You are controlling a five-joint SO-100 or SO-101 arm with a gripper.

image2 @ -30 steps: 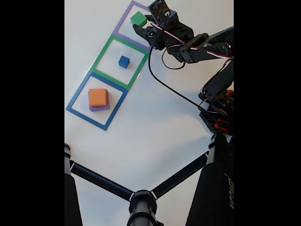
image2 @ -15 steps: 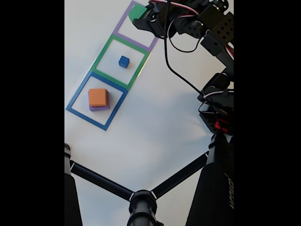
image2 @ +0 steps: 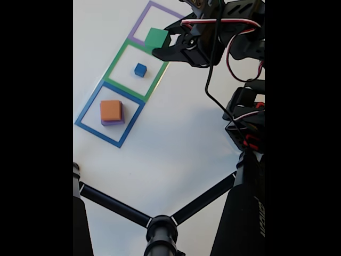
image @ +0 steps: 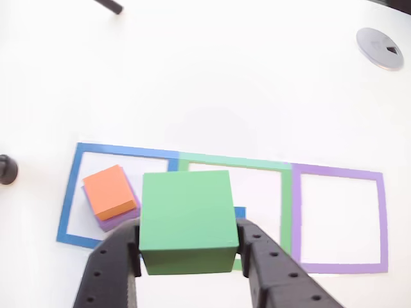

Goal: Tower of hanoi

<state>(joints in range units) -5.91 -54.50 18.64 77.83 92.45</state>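
My gripper (image: 187, 251) is shut on the green block (image: 185, 218), which hangs in the air. In the fixed view the green block (image2: 156, 38) is in the gripper (image2: 161, 45) over the border between the purple and green tape squares. The small blue cube (image2: 140, 70) sits inside the green tape square; in the other view just a corner of the blue cube (image: 240, 212) peeks out behind the held block. An orange block (image2: 111, 110) rests on the flat purple block (image2: 113, 122) in the blue tape square, and shows as an orange block (image: 110, 190) in the other view too.
Three tape squares lie in a row: blue (image2: 85, 113), green (image2: 115, 60), purple (image2: 139, 21). Black tripod legs (image2: 114, 205) cross the near table. The arm's base and cables (image2: 246, 125) stand at the right. A grey round disc (image: 380, 47) lies at the far right.
The gripper lifted the green block out of the purple tape square, raised it, then carried it toward the green tape square. The other blocks stayed put.
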